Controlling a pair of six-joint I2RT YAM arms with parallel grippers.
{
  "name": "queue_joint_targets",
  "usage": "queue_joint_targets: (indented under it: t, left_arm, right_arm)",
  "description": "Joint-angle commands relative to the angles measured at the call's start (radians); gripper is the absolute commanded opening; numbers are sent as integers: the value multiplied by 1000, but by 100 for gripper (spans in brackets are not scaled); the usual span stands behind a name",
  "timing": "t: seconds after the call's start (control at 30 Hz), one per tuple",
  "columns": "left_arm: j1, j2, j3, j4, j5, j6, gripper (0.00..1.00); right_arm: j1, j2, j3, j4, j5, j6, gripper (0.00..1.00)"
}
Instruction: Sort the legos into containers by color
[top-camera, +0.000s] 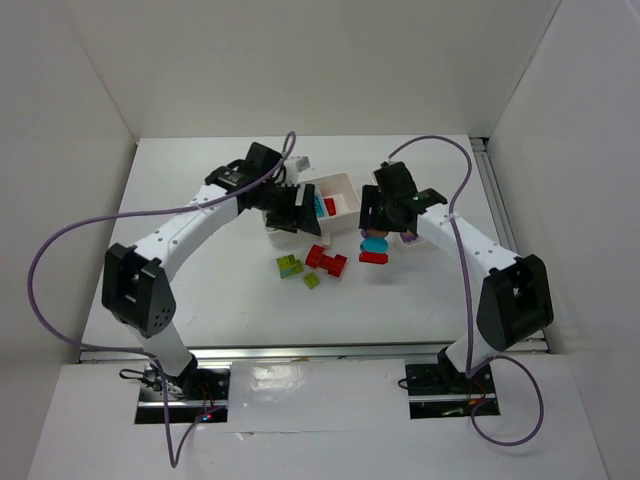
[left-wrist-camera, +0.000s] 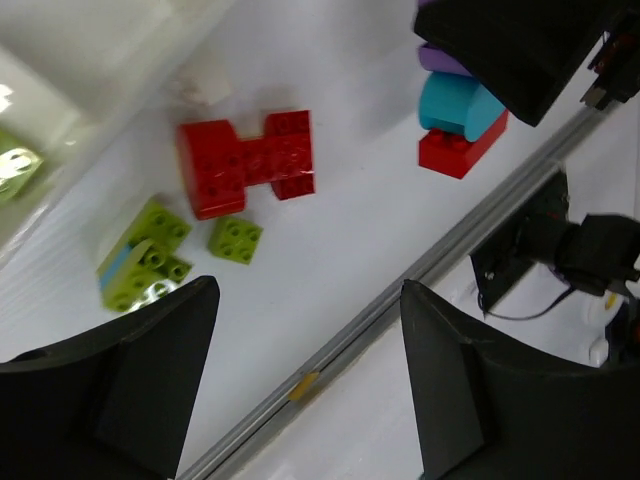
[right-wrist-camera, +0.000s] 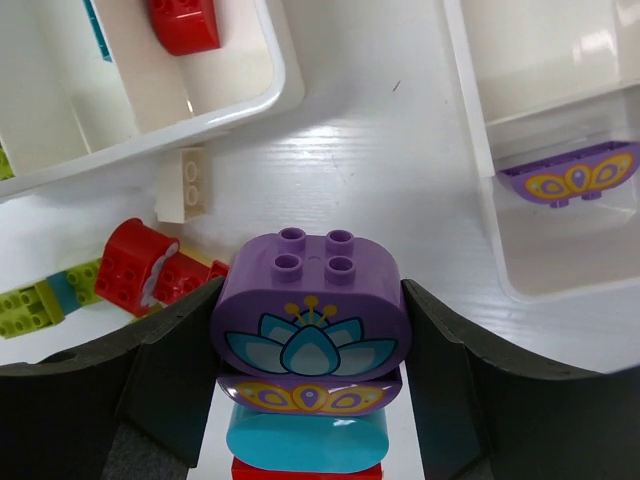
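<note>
Jaws of right arm (top-camera: 462, 240) clamped on purple brick (right-wrist-camera: 310, 295), left arm (top-camera: 190, 225) angled inward, jaws spread above red legos (left-wrist-camera: 245, 162)

The top camera looks down from above and behind on the whole white table (top-camera: 240, 310). Each wrist camera looks close past its own fingers (left-wrist-camera: 150, 390). Both catch the rounded teal plastic brick (left-wrist-camera: 455, 105) under the flower-printed purple plastic brick (right-wrist-camera: 310, 300) in the right gripper (right-wrist-camera: 310, 340).
</note>
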Motion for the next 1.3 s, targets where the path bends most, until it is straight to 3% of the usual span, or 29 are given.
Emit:
queue_joint_targets:
  t: [0.0, 0.1, 0.13, 0.23, 0.43, 0.57, 0.87, 1.17, 1.27]
  left_arm:
    - [-76, 97, 76, -4, 155, 90, 83]
    - [-119, 109, 23, 121, 226, 55, 88]
    - [-119, 109, -6, 181, 323, 2, 93]
    - [-119, 122, -89, 399, 445, -123, 96]
    - [-128, 120, -197, 741, 472, -330, 98]
    - [-151, 131, -209, 740, 348, -362, 96]
    - [-179, 184, -194, 773, 266, -405, 94]
    - [-188, 203, -217, 763, 208, -396, 80]
    - [-188, 203, -196, 763, 208, -396, 70]
  right_arm:
    - [-17, -30, 26, -29, -48, 66, 55]
    - [-38, -30, 26, -29, -108, 85, 55]
    - [-38, -30, 26, -40, -108, 109, 55]
    - [-38, -53, 35, -40, -119, 137, 55]
    - [-38, -86, 26, -49, -110, 171, 55]
    - [-38, -105, 5, -26, -110, 223, 55]
    - [-38, -105, 5, -17, -119, 244, 55]
    - [-38, -105, 14, -17, -130, 254, 55]
    - [-38, -105, 14, -17, -139, 264, 55]
